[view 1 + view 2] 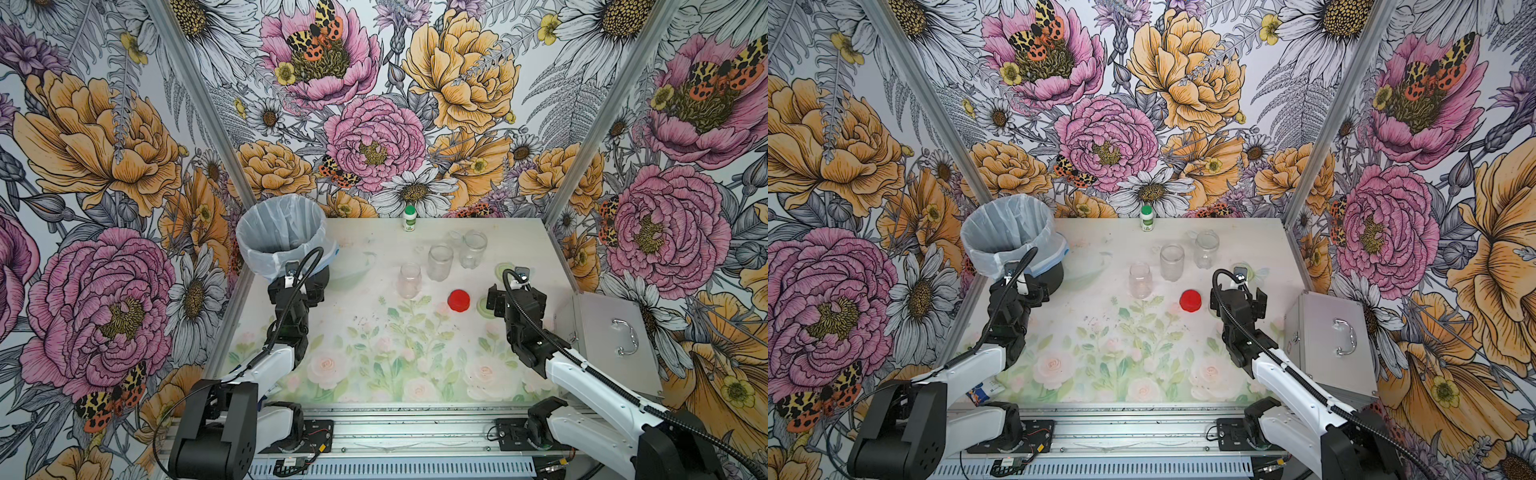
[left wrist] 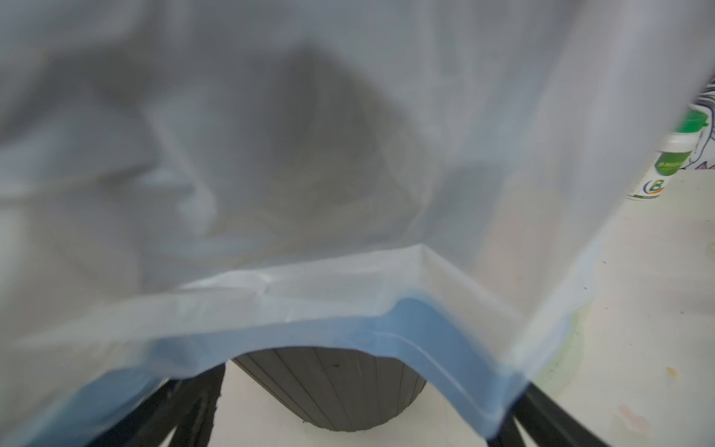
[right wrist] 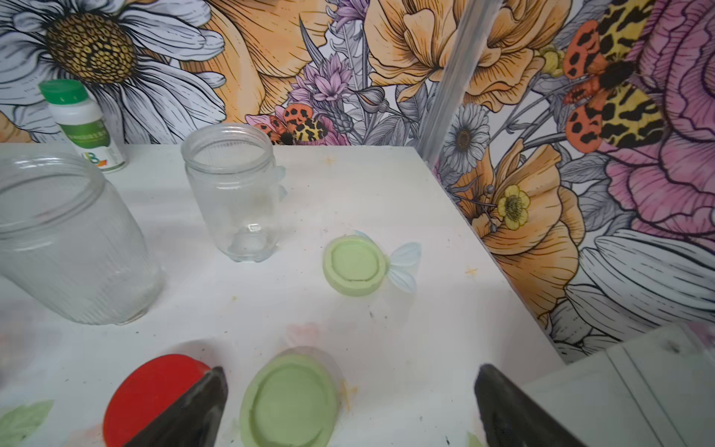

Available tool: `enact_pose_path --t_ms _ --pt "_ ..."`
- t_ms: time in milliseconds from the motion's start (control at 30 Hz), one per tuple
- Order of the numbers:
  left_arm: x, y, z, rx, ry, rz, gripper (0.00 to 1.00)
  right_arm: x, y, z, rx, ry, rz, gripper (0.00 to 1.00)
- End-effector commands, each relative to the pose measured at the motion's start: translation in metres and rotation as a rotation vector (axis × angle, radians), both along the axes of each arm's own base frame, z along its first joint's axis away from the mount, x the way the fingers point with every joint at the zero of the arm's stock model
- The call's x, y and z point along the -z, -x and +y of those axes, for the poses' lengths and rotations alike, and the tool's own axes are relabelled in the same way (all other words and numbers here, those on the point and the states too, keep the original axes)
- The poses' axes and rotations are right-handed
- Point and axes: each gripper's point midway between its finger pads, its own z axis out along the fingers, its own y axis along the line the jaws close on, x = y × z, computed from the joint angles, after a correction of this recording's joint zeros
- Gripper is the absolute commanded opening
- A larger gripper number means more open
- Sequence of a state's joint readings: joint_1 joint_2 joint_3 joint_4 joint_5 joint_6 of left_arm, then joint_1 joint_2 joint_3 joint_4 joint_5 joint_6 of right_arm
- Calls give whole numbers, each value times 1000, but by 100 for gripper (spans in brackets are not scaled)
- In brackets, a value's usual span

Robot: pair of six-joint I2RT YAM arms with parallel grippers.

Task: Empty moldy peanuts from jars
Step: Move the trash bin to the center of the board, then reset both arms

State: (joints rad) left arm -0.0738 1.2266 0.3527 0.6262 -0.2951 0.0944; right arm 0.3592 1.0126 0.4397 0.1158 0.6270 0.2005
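Nearest to the camera lies the metal rail (image 1: 415, 432) that carries both arm bases, and behind it the flowered table (image 1: 395, 353).

Farther in, the left gripper (image 1: 311, 289) has its jaws spread and carries nothing. Its fingers (image 2: 185, 406) stand under the hanging edge of the white bag of the bin (image 1: 249, 249). On the right, the right gripper (image 1: 514, 300) is also released and empty. It hovers over a pale green lid (image 3: 290, 402), with the red lid (image 1: 459, 300) just beside it on the left and a metal case (image 1: 615, 332) on the right.

Behind the lids, the three jars (image 1: 439, 262) stand upright and uncapped in a slanted row. Their glass looks empty. A second green lid (image 3: 355, 266) lies near the far jar. I see no moldy peanuts on the table or in the jars. I judge that they are in the bin, but its inside is not shown clearly.

So the emptying seems done, and the step in hand is probably to draw both arms back. To do this well, the left gripper should first back away toward the near side, so that a finger does not catch the bag and pull the bin over. The right gripper should rise before it moves sideways, because the lids and the light jars are close.

At the far edge stands a white bottle (image 1: 409, 219); it needs no touch.
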Motion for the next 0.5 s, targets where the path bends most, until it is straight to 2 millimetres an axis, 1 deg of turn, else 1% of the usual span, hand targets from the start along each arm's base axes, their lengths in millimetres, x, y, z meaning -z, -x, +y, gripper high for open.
enact_pose_path --t_ms 0,67,133,200,267,333,367,400,467 --pt "-12 -7 -5 40 68 -114 99 -28 -12 -9 47 16 -158 100" --pt "-3 -11 -5 38 67 -90 99 -28 -15 -13 54 30 -171 100" --pt "5 -16 -7 48 64 -88 99 -20 -19 -17 54 79 -169 100" --pt "11 -20 -7 41 61 -73 99 -11 -22 -20 50 85 -197 100" --pt "16 -20 -6 30 57 -73 99 0 -25 -23 30 83 -225 100" --pt "19 -19 -10 45 47 -87 99 6 -30 -29 33 110 -252 100" --pt "20 -20 -11 47 43 -93 99 5 -33 -28 17 128 -271 100" --pt "21 -19 -11 46 46 -91 99 9 -37 -28 5 120 -273 100" --pt "22 -18 -8 32 48 -93 99 19 -44 -21 -45 123 -255 100"
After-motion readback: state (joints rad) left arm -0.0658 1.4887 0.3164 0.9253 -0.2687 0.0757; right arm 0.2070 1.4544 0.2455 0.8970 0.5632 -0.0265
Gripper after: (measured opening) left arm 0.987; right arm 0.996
